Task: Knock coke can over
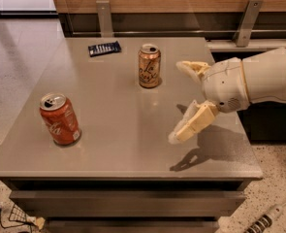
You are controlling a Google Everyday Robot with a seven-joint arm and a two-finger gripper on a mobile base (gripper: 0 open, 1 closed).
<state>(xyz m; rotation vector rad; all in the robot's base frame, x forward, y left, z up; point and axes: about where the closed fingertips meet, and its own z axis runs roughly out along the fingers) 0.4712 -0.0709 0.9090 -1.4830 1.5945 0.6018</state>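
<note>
Red coke can (60, 119) stands upright at 8 o'clock on the grey table (118, 144); a dark packet (104, 48) lies at 11, a tan can (149, 66) near 12. At 3 o'clock the gripper (178, 102) hovers, fingers spread wide, holding nothing, well apart from the coke can.

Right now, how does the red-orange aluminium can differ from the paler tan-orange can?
The red-orange coke can has white script; the tan-orange can has dark script. The coke can stands front-left on the grey table, the tan one farther back, nearer the open gripper at right. Both stand upright.
</note>
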